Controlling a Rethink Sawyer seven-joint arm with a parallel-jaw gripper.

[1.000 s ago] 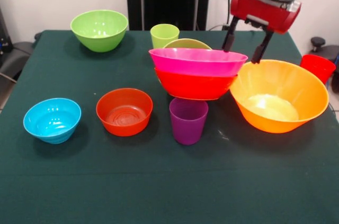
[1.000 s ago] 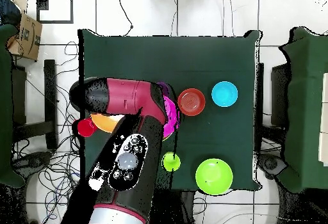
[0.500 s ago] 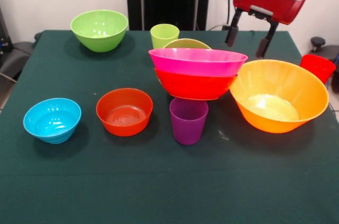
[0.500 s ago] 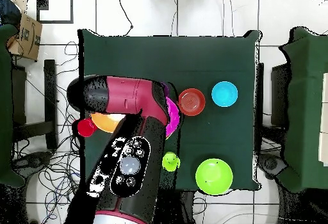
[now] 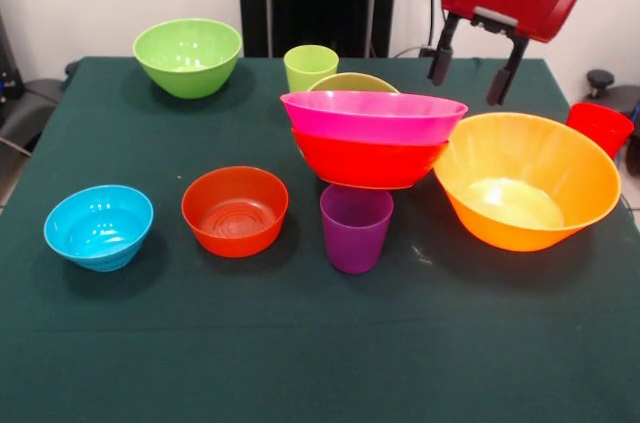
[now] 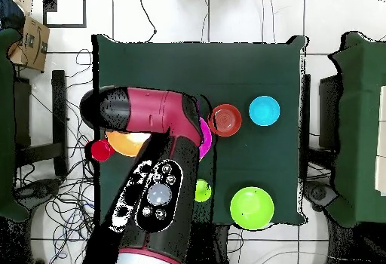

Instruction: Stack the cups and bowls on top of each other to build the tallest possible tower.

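The tower is a pink bowl (image 5: 373, 115) nested on a red-orange bowl (image 5: 368, 163), with a lime green bowl (image 5: 353, 82) just behind it. My gripper (image 5: 470, 75) is open and empty, above the far rim of the large orange bowl (image 5: 526, 180). The purple cup (image 5: 355, 228) stands in front of the tower. The lime green cup (image 5: 310, 66) stands behind it and the red cup (image 5: 600, 127) at the right edge. A small orange-red bowl (image 5: 235, 210), a blue bowl (image 5: 98, 226) and another green bowl (image 5: 188, 56) stand apart on the left.
In the overhead view my arm (image 6: 154, 170) covers the tower and most of the orange bowl (image 6: 122, 143). The green table cloth (image 5: 300, 343) ends close to the red cup. Chairs and cables lie round the table.
My gripper has risen from beside the pink bowl's rim and the orange bowl's far rim, and shifted slightly right. It stays open. No bowl or cup has moved.
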